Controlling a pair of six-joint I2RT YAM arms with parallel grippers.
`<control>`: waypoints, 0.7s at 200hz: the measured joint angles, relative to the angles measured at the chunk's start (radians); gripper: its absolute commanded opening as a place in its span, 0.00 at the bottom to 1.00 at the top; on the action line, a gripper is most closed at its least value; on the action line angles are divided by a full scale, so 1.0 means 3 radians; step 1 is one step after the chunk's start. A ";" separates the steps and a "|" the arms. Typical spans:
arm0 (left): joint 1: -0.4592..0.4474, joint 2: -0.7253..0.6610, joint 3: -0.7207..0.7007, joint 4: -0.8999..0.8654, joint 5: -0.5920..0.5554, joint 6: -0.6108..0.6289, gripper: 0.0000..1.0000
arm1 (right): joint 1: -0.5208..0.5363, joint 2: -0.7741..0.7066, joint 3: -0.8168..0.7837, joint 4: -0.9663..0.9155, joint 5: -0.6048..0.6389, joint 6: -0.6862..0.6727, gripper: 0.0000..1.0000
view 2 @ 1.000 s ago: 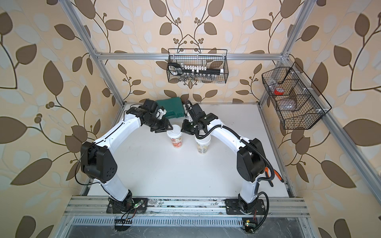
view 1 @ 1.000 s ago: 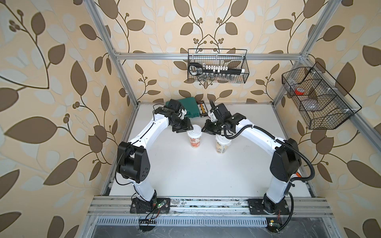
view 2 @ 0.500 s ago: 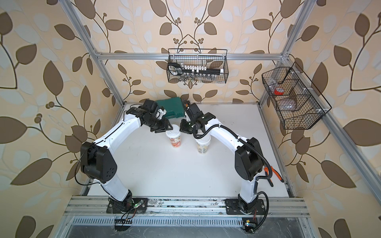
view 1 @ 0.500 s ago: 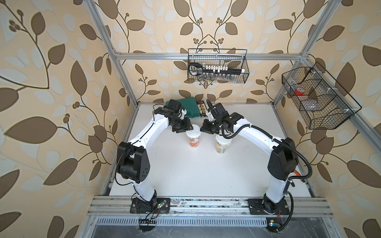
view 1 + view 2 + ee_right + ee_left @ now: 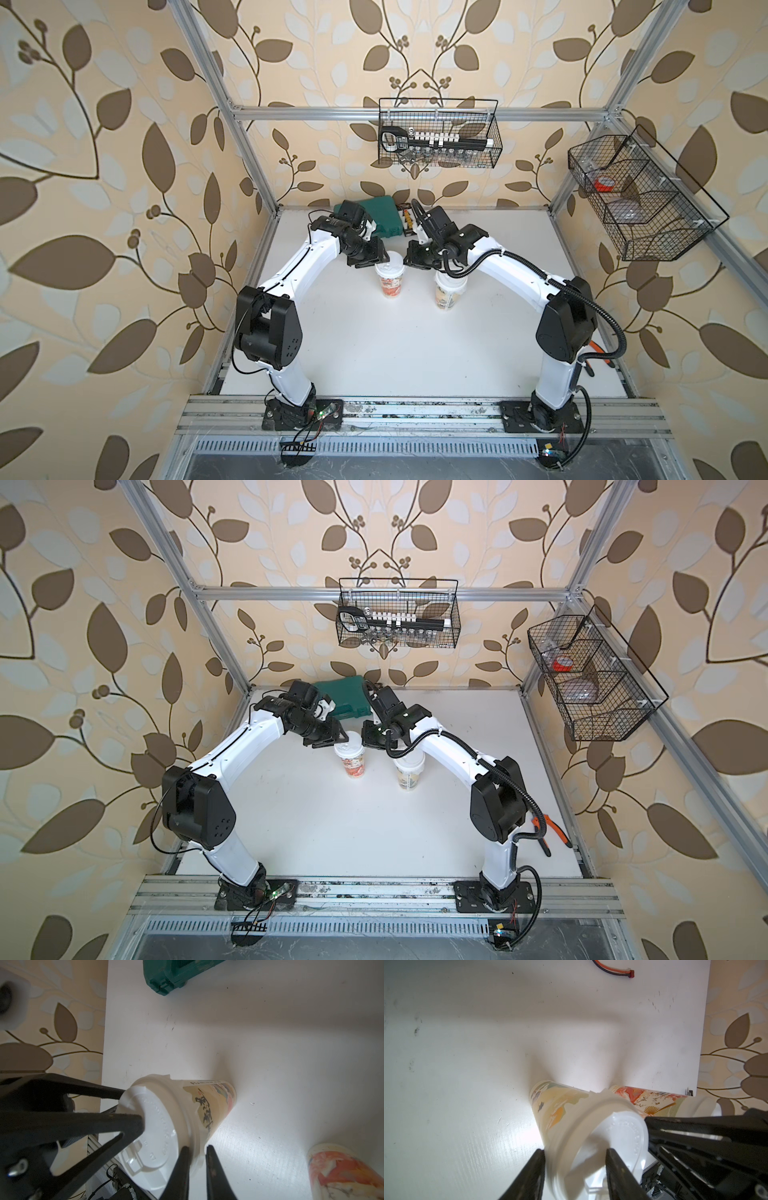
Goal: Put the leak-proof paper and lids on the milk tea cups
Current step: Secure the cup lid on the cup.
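A: Where is the paper (image 5: 173,1084) sitting?
B: It is lying over the mouth of the cup (image 5: 209,1103), mid-frame, trapped under the lid (image 5: 160,1138), with its ragged edge hanging out.
A: Why both grippers there?
B: The left gripper (image 5: 574,1151) is straddling the lid rim, probably steadying it. Whether it is pinching, I cannot tell. The right gripper (image 5: 197,1147) is nipping the paper's edge, likely to pull it smooth.

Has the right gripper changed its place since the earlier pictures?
Yes, slightly. In both top views the right gripper has shifted a little closer to the green case at the back wall.
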 measured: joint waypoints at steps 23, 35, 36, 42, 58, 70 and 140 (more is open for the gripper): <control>0.0001 -0.0001 -0.0003 0.0000 -0.0001 0.0000 0.49 | 0.0018 0.0014 0.0008 0.0006 0.0024 -0.0013 0.16; 0.0001 -0.0004 -0.0004 -0.0001 -0.0008 0.0000 0.49 | 0.0023 0.0019 0.0006 0.0015 0.0031 -0.0013 0.16; 0.0001 -0.0005 -0.0004 -0.0001 -0.0008 0.0000 0.49 | 0.0023 0.0019 0.0008 0.0015 0.0031 -0.0013 0.16; 0.0001 -0.0006 -0.0005 -0.0001 -0.0014 0.0000 0.49 | 0.0024 0.0023 0.0006 0.0019 0.0031 -0.0013 0.16; 0.0003 -0.0014 -0.0015 0.0003 -0.0023 0.0000 0.49 | 0.0025 0.0032 0.0008 0.0032 0.0031 -0.0015 0.16; 0.0008 -0.0017 -0.0017 0.0003 -0.0023 0.0000 0.49 | 0.0027 0.0034 0.0008 0.0038 0.0029 -0.0023 0.16; 0.0022 -0.0019 -0.0019 -0.0001 -0.0020 0.0000 0.49 | 0.0041 0.0056 0.0113 -0.0074 0.0097 -0.0075 0.23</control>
